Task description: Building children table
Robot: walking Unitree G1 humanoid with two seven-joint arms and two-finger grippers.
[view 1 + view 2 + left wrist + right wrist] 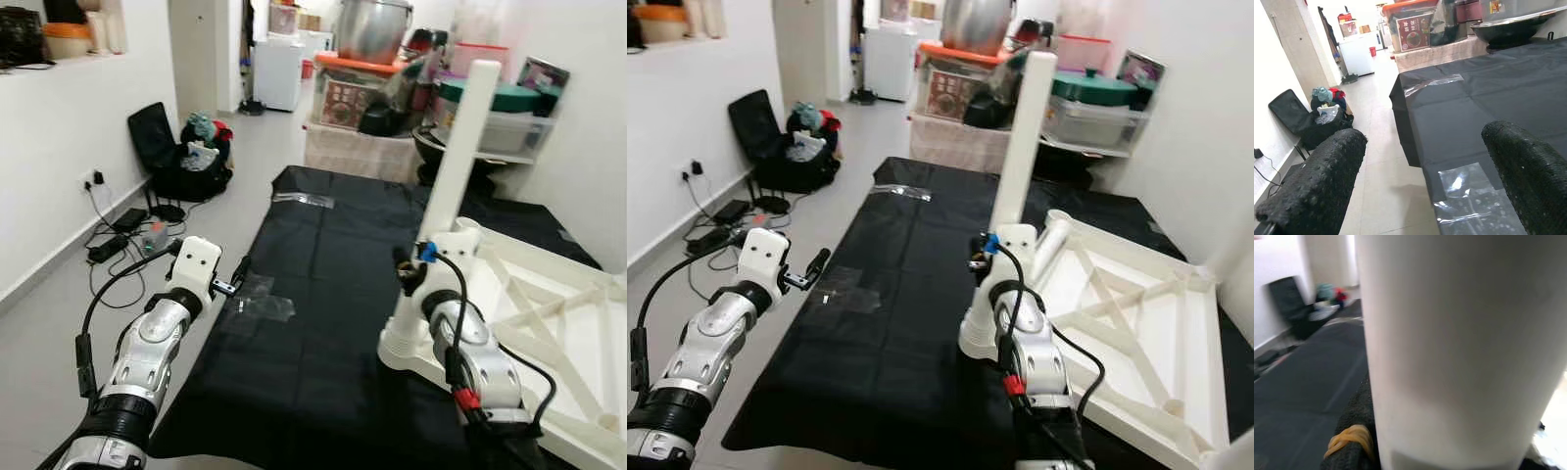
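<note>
Assembly status: in progress, late stage by the look of it.

The white children's table top [1136, 323] lies upside down on the black-covered surface [323, 294], at the robot's right. Its underside ribbing and cross-braces face up. One white leg [1019, 166] stands upright in the near corner socket [980, 338] of the top. A second short round socket [1053, 230], just beyond the leg, stands bare with no leg in it. The far corners are partly cut off by the frame; white legs already rise from them, so only the second socket is judged outstanding.

Right pincer [411, 269]: raised against the lower part of the standing leg. In the right wrist view the leg's white shaft sits hard against a black finger [1354, 431]. It appears clamped around the leg, either seating or steadying it. Whether the leg is fully home in its socket cannot be told.

Left pincer [230, 284]: held out over the near left edge of the surface, fingers [1317, 186] spread apart and holding nothing. Beneath it lies a patch of clear tape [260, 304] on the cloth.

No loose legs can be made out on the surface.

Remaining work, as judged: confirm the first leg, fit the others, then turn the table upright.
</note>
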